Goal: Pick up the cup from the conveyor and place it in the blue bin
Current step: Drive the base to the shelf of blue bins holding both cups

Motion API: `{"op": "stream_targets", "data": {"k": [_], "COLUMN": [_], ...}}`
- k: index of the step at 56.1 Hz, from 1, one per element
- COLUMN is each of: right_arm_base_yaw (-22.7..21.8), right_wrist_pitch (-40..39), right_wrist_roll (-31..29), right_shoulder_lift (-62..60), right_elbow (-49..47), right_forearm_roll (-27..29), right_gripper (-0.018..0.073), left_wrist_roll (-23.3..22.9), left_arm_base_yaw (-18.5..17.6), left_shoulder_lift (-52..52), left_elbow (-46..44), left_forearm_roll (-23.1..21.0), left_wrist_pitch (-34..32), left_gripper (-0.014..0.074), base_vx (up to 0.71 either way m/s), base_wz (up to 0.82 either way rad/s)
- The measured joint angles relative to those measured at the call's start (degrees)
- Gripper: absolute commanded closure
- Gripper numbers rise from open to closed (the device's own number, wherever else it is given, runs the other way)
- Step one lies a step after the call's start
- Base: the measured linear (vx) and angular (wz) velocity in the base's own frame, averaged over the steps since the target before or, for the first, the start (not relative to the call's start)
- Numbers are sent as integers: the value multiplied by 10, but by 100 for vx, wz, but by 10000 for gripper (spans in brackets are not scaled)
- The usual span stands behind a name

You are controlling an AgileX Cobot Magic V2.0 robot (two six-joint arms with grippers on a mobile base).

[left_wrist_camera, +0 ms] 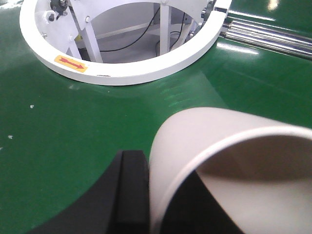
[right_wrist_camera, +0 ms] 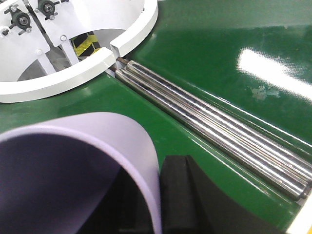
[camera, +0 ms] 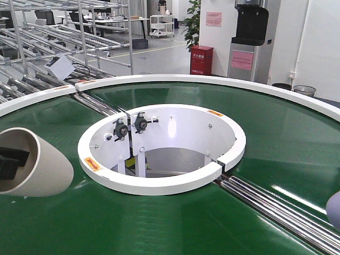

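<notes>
Exterior front-facing view: a beige cup (camera: 37, 167) is tipped on its side at the left edge, over the green conveyor belt (camera: 175, 223), with its mouth turned toward the frame's left edge. A black part of the left gripper (camera: 9, 161) shows inside that mouth. The cup is held clear of the belt. A white ring (camera: 159, 183) sits in the middle of the belt, apart from the cup on its right. Steel rollers (camera: 276, 207) run from the ring's gap toward the lower right. At the right edge only a sliver of a lavender cup (camera: 334, 210) shows. A red cabinet (camera: 201, 59) stands on the floor behind.

Left wrist-mounted view: the beige cup's rim fills the lower right. One black finger (left_wrist_camera: 129, 195) lies against the outside of the wall, and a dark shape sits opposite it inside the cup, so the jaws pinch the cup's wall. The ring lies ahead, bearing a yellow label (left_wrist_camera: 71, 63).

Right wrist-mounted view: the lavender cup fills the lower left. The right gripper (right_wrist_camera: 157, 204) pinches its wall in the same way, with a black finger (right_wrist_camera: 187, 195) outside and a dark mass inside. The rollers cross diagonally on the right, with the ring at upper left.
</notes>
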Motion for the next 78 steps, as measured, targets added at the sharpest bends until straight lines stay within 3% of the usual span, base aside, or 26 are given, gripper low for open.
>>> {"op": "stream_targets", "data": {"k": [49,78], "right_arm_base_yaw": [0,0], "right_wrist_pitch": [0,0], "right_wrist_roll": [0,0], "right_shoulder_lift": [0,0], "right_elbow": [1,1], "right_forearm_roll": [0,2], "right_gripper": [568,568], "left_wrist_roll": [0,0], "left_arm_base_yaw": [0,0], "left_shoulder_lift": [0,0], "left_elbow": [0,0], "left_forearm_roll": [1,2], "left_wrist_pitch": [0,0], "left_gripper": [596,596], "base_vx": [-3,-22], "base_wz": [-5,-32]}}
